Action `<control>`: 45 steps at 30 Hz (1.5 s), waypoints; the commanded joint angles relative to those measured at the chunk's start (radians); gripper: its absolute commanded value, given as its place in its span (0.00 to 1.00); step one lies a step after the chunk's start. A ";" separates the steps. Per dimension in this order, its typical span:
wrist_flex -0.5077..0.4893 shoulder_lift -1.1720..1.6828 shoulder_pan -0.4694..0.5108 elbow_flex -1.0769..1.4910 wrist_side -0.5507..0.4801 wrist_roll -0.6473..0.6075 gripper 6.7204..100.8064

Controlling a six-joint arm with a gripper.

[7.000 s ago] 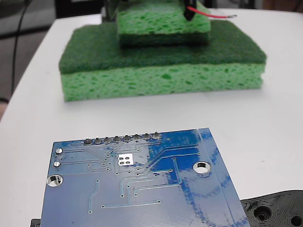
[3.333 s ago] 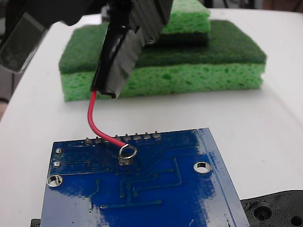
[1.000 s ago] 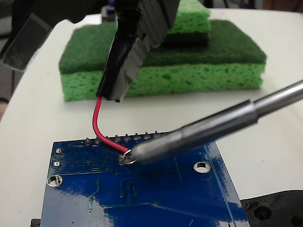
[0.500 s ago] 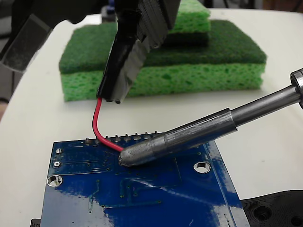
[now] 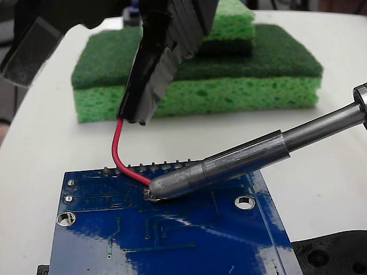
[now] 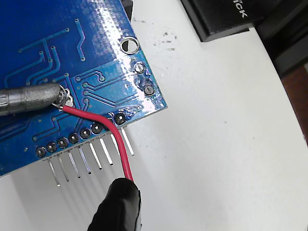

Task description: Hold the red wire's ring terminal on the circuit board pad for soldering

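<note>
- The tool (image 5: 150, 74) stays clamped on the red wire (image 5: 117, 150) by its black sleeve (image 5: 140, 97), unmoved.
- The ring terminal (image 6: 68, 100) sits at the pad on the circuit board (image 5: 189, 240).
- The soldering iron (image 5: 229, 166) has slid in over the ring, so I judge soldering is underway.
- Sponges (image 5: 252, 86) sit behind on the desk (image 5: 40, 154).
</note>
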 commanded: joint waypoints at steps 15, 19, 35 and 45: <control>0.002 0.003 0.002 -0.008 0.011 0.000 0.99; 0.005 0.006 0.002 -0.008 0.012 0.000 0.99; 0.020 0.083 -0.008 0.006 0.005 -0.023 0.99; -0.081 0.387 -0.014 0.270 -0.121 -0.095 0.99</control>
